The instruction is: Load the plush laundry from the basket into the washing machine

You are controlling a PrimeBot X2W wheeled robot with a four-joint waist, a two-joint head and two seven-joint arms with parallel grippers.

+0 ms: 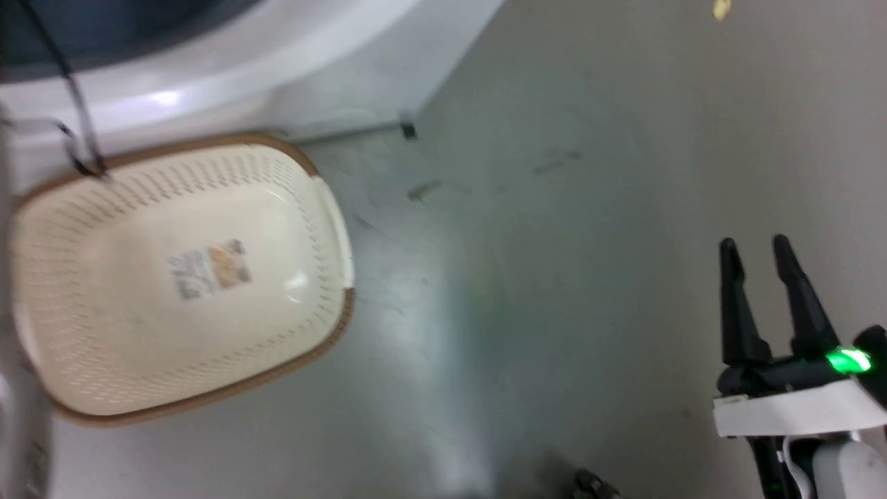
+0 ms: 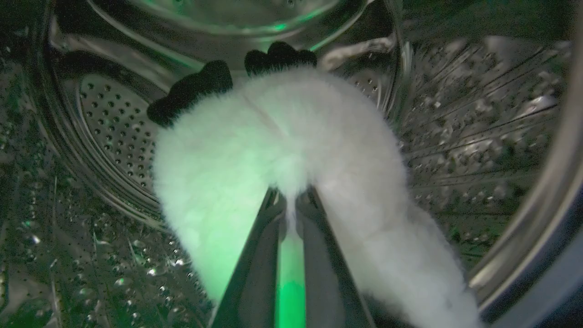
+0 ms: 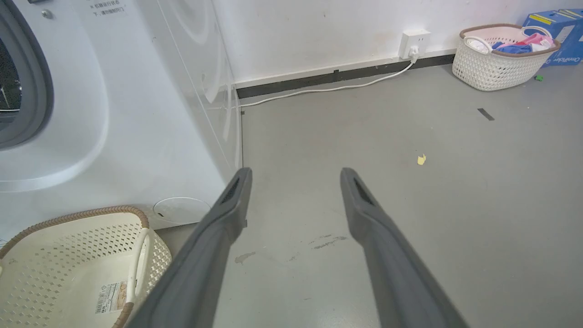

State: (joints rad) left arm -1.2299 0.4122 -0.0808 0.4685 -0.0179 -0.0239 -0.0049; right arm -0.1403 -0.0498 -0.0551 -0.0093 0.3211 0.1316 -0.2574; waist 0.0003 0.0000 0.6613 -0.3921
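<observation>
The panda [image 2: 282, 136] hangs inside the drum [image 2: 109, 118], past its front rim; the left gripper [image 2: 291, 197] is pinched on its white fur; light, soft and floppy, it is probably best held mid-body; the right gripper [image 1: 754, 242] is spread, well apart from the basket [image 1: 125, 305].

grey floor [image 1: 554, 277], basket [image 1: 138, 346], washing machine [image 3: 136, 114], yellow scrap [image 3: 421, 159]

Head view looks steeply down on the floor [image 1: 554, 242], basket [image 1: 208, 163] at left, right tool [image 1: 754, 242] at lower right. Right wrist view faces low across the floor toward the wall [image 3: 319, 32]; it shares the basket and the washing machine [image 3: 136, 114] front with the head view. Left wrist view sits inside the drum [image 2: 478, 114], close against the panda [image 2: 282, 136].
</observation>
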